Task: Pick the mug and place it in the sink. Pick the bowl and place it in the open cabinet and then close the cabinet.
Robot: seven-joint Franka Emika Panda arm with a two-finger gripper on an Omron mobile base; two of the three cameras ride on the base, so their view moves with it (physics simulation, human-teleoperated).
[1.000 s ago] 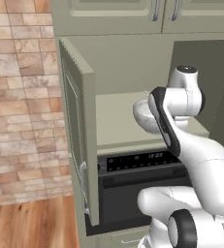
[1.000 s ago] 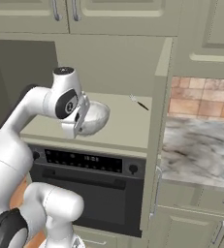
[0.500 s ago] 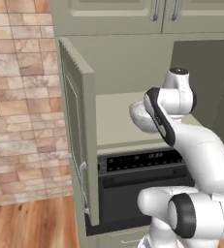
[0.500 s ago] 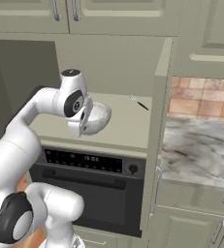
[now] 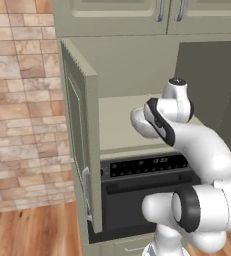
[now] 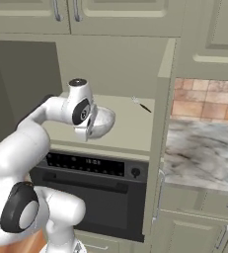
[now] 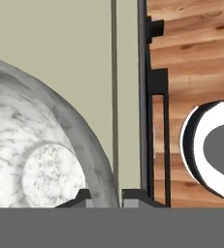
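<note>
Since the earlier frame the arm has shifted slightly forward. The end effector (image 7: 106, 196) pinches the bowl (image 6: 101, 122) by its rim, over the open cabinet (image 5: 82, 145) shelf (image 6: 130, 129).

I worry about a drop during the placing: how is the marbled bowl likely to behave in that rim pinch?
The bowl looks rigid and glossy, so probably slippery. The hand pinches only its rim, with the wide body hanging to one side, so it may pivot. On the cabinet shelf, its flat inner bottom suggests it sits without rolling.
</note>
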